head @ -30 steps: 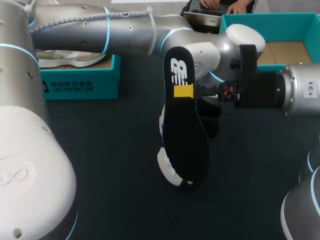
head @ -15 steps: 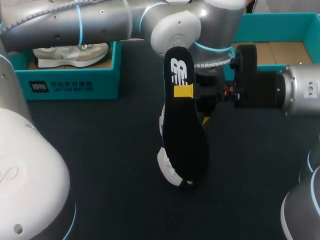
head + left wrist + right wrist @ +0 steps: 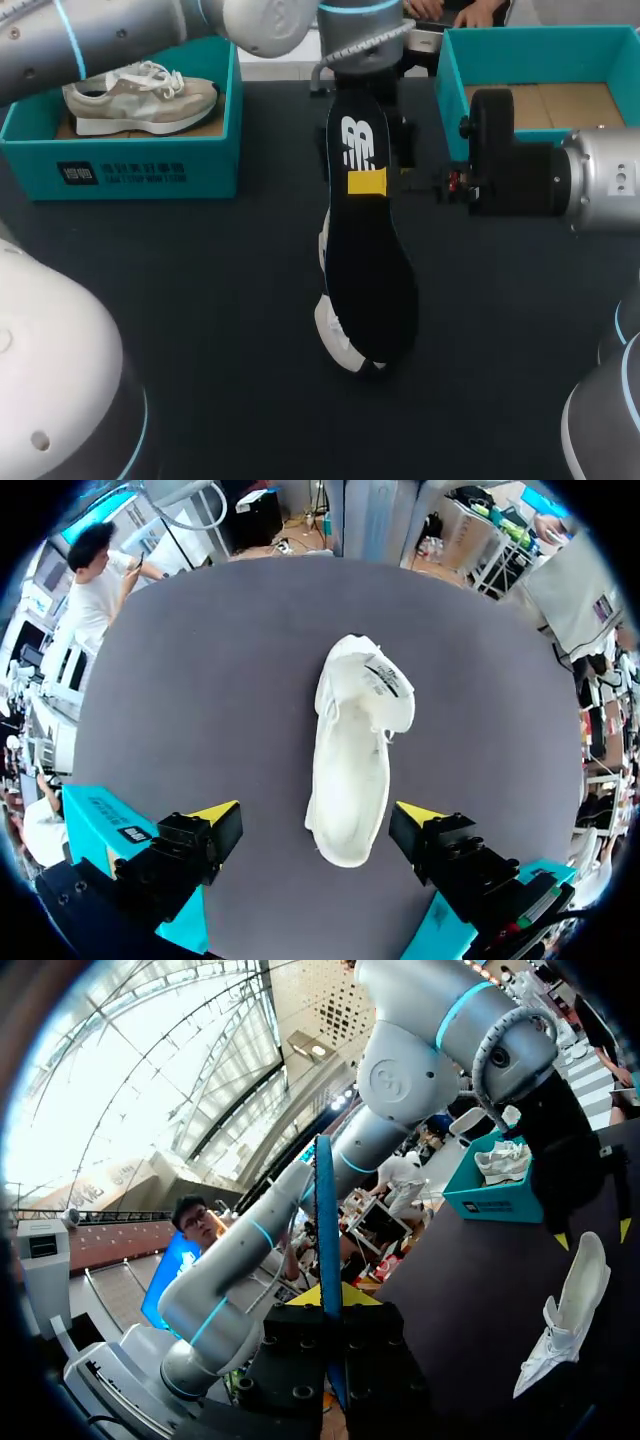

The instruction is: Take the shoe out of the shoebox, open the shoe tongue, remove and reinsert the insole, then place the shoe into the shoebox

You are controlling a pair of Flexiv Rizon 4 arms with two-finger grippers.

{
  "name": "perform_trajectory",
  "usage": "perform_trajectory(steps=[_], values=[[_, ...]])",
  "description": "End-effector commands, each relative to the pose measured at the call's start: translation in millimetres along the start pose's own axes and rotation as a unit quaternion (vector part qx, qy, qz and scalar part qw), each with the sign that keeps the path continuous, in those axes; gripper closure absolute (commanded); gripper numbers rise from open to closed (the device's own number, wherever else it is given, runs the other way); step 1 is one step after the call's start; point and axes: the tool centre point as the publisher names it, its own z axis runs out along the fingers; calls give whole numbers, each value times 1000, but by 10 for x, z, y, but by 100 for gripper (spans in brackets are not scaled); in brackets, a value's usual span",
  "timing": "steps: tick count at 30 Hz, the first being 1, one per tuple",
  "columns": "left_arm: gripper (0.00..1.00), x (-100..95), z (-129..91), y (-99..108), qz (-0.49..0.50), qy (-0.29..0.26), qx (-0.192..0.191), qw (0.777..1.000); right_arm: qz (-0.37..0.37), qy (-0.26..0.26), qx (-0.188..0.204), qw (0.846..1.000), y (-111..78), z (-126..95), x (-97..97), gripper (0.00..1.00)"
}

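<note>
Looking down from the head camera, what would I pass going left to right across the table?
left shoebox with a shoe inside → black insole held up in the middle → right shoebox

Desk [image 3: 180,300] dark, matte, near-black in head view; same surface greyer in left wrist view, far edge curved; light soft and even; shadows faint, diffuse

The white shoe [image 3: 358,750] lies on the dark table [image 3: 200,680], ahead of the left gripper [image 3: 318,813], its fingers [image 3: 215,816] spread wide
</note>
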Motion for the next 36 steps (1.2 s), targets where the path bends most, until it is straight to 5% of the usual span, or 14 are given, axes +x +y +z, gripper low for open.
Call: perform_trajectory(steps=[1,7,17,27,36], values=[[0,239,-318,-106,9,-142,-22,990,1,-1,0,1000,0,33,-5,100],[0,307,-615,-137,10,-191,-48,980,42,-28,-74,996,65,-247,-92,100],[0,614,-957,-99,27,-256,-44,965,78,-48,-63,994,339,-622,-346,100],[0,838,-1249,-366,71,-315,-69,944,168,-58,-69,982,598,-906,-994,100],[0,972,-1464,-414,78,-367,-73,924,264,-90,-107,954,709,-1046,-1487,100]])
